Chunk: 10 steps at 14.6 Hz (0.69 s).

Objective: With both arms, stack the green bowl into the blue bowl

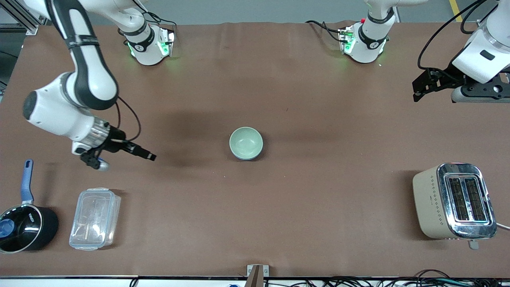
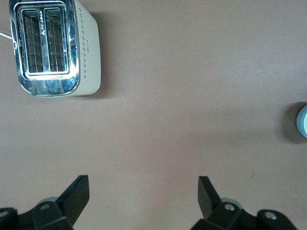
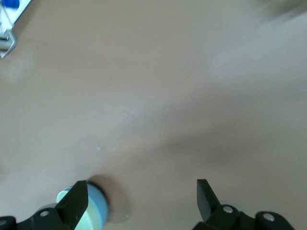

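Note:
The green bowl (image 1: 246, 142) sits nested inside the blue bowl (image 1: 244, 158) at the middle of the table; only a thin blue rim shows round it. My right gripper (image 1: 148, 155) is open and empty, well above the table beside the bowls toward the right arm's end. In the right wrist view (image 3: 143, 194) the green bowl (image 3: 93, 221) and the blue bowl (image 3: 100, 206) show beside one fingertip. My left gripper (image 1: 417, 89) is open and empty, high over the left arm's end. Its wrist view (image 2: 144, 191) shows the blue bowl's edge (image 2: 302, 122).
A beige toaster (image 1: 454, 201) stands near the front camera at the left arm's end, also in the left wrist view (image 2: 53, 48). A black saucepan with a blue handle (image 1: 24, 227) and a clear lidded container (image 1: 95, 218) stand at the right arm's end.

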### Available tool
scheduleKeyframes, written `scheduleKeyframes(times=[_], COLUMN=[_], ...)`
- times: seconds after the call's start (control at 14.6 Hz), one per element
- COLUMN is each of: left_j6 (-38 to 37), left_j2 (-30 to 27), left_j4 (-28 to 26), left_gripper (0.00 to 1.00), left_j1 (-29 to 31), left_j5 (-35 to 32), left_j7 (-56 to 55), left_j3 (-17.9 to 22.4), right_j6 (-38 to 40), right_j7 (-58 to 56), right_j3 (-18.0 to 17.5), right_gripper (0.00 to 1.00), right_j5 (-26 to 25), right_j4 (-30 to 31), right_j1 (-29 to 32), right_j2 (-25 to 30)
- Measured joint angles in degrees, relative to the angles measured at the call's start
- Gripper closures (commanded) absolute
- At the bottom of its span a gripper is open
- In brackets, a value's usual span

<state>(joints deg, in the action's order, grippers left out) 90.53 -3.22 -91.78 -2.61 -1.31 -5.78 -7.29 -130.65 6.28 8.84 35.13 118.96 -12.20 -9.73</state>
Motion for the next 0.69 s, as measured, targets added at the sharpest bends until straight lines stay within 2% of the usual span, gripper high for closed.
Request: scheduleKeyframes(times=[0.21,0.34,0.48,0.69], left_j6=[0.00,-0.09,-0.27,-0.58], left_j2=[0.01,0.03,0.04,0.05], left_j4=[0.00,-0.02,-0.03,-0.05], left_gripper=[0.00,0.00,0.00,0.00], left_j1=[0.02,0.02,-0.02,-0.07], left_j5=[0.00,0.00,0.00,0.00], left_j7=[0.00,0.00,0.01,0.02], left_j3=[0.11,0.13,0.11,0.09], right_j6=[3.46,9.45,16.23,25.61], right_j7=[-3.44,-3.71,-3.78,-3.92], right_j3=[0.09,0.10,0.11,0.03], right_gripper=[0.00,0.00,0.00,0.00], right_j5=[-3.99,-11.10,-16.14,-23.99], right_j4=[1.84,1.08,-2.38,-11.15], right_j1=[5.64,10.22,13.27,14.78], right_j2=[2.79,5.93,7.67,8.52])
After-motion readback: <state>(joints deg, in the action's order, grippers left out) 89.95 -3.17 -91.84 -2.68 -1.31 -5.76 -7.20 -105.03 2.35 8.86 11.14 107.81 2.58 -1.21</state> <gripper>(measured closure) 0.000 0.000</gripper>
